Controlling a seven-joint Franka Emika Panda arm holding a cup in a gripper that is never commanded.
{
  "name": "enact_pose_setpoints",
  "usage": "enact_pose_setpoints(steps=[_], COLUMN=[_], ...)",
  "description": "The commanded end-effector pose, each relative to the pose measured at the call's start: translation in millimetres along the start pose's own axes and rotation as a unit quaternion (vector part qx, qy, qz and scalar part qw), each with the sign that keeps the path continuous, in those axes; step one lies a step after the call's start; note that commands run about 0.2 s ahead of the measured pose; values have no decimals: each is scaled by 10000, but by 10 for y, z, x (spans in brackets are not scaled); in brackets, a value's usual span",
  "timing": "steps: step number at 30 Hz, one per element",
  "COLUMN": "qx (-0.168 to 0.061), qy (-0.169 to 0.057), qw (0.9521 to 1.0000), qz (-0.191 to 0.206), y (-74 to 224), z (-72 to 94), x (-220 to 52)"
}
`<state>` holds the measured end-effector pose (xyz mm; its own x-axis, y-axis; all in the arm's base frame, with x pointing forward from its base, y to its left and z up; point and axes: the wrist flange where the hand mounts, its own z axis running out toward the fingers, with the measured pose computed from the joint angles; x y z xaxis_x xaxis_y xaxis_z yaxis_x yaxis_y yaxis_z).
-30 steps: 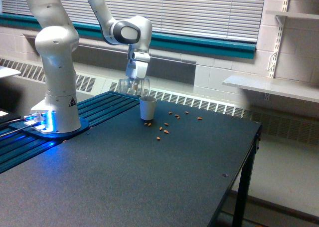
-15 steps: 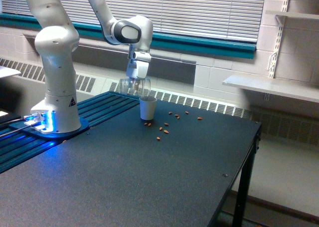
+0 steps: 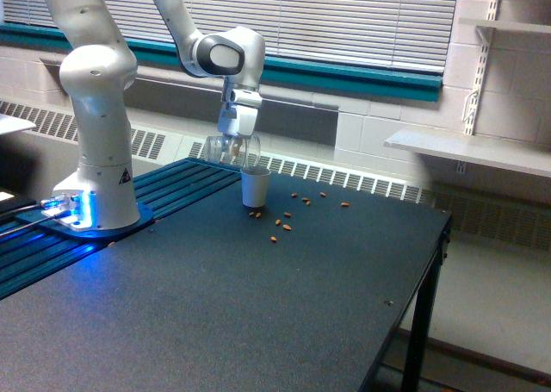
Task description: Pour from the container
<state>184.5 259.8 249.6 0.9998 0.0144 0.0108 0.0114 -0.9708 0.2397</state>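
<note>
A white robot arm is seen reaching down from the upper left over a dark table (image 3: 258, 306). Its gripper (image 3: 234, 146) points roughly sideways, and the container (image 3: 225, 150), a clear plastic cup, is held between the fingers in the air above the table's far edge. The container is tipped well over onto its side, so that its long axis runs close to horizontal, across the exterior view. Its end towards the exterior view's right appears to lie just above and slightly to the left of the rim of a small white paper cup (image 3: 255, 187), which stands upright on the table directly below the gripper. This is the relation on which the pour is judged to depend: the container's mouth must sit over the white cup's opening, not beside it.

The fingers are closed around the container's wall; the width of the gap between them cannot be read.

Several small brown pieces (image 3: 284, 227) are scattered on the table to the right of the white cup and in front of it, apart from it.

Much is hard to make out. The container is see-through and blends with the radiator grille behind it, so its outline, its mouth and any contents cannot be told. The inside of the white cup is hidden.
</note>
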Motion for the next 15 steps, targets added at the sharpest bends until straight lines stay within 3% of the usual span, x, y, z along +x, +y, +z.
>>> enact_pose_setpoints(steps=[1, 5, 15], qx=[-39, -28, -2], qy=[-60, 54, 73], qw=[9999, 9999, 10000], qz=[-106, 108, 6], y=[27, 33, 10], z=[22, 13, 13], x=[25, 56, 63])
